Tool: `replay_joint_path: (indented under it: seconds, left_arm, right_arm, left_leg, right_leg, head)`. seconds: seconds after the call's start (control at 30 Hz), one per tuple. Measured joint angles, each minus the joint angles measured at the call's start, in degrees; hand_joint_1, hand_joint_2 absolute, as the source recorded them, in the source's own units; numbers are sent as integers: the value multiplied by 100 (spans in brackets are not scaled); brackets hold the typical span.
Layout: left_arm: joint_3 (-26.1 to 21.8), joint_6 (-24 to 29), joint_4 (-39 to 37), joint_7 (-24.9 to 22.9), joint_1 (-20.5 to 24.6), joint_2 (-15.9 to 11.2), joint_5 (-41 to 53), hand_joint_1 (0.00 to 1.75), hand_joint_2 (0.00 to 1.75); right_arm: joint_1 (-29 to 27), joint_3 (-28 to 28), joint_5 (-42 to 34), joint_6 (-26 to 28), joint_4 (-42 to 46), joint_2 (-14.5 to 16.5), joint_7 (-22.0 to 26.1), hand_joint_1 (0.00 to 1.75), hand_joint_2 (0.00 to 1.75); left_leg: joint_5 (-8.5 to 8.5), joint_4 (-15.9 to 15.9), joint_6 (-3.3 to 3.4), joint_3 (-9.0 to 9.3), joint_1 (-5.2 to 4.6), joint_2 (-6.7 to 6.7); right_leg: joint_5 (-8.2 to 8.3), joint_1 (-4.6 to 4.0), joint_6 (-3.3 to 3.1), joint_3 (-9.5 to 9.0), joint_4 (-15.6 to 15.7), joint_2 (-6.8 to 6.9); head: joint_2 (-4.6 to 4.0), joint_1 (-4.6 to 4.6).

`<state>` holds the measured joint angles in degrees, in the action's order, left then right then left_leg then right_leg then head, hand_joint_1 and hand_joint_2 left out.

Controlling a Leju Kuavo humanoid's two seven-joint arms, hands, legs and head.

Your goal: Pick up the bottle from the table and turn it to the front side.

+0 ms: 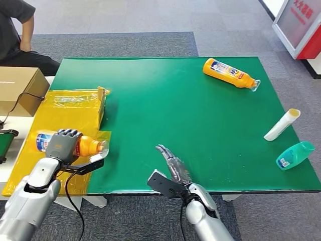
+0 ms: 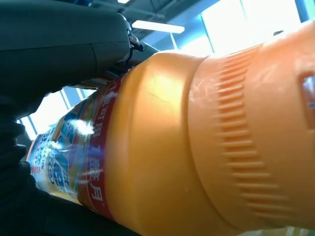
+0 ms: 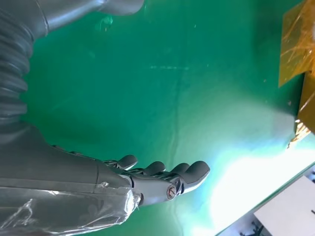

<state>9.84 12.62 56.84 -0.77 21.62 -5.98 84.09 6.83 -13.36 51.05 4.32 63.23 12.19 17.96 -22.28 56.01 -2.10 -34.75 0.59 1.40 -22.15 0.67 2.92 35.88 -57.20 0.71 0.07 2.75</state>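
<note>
Left hand [image 1: 63, 144] is gripping the orange bottle [image 1: 85, 146], fingers wrapping over its body | bottle is lying sideways under that hand over the yellow sheet [image 1: 71, 113], cap pointing toward the right hand [image 1: 173, 165] | label side probably not frontward | right hand is hovering spread, holding nothing, over the green table [image 1: 181, 100].

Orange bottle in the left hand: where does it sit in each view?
Head view: orange plastic bottle at lower left, gripped by the left hand over yellow sheet.
Left wrist view: bottle spans most of the picture.
Right wrist view: absent.
Shared landmark: blue-and-red label.
</note>
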Motion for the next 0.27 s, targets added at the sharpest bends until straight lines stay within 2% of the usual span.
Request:
replay_joint_path:
  seconds: [0.1, 0.23, 0.27]
  left_arm:
    - [-10, 147, -514, 33, 121, 18, 2, 175, 175]
    - [-74, 297, -979, 76, 319, 127, 4, 3, 175]
    - [-84, 322, -1028, 76, 339, 146, 5, 0, 175]
  right_arm:
    - [-22, 2, -38, -16, -25, 3, 29, 0, 175]
    - [-68, 4, -93, -39, -51, 7, 40, 0, 175]
    - [-78, 5, -97, -43, -53, 7, 41, 0, 175]
  left_leg:
    - [-2, 0, 1, -1, -1, -2]
    - [-4, 0, 1, 1, -2, -6]
    - [-4, 0, 1, 1, -2, -6]
  right_leg:
    - [-2, 1, 2, -3, 0, 1]
    - [-4, 3, 3, -9, 1, 5]
    - [-4, 3, 3, -10, 1, 5]
  head:
    - [0, 1]
    - [0, -1]
    - [0, -1]
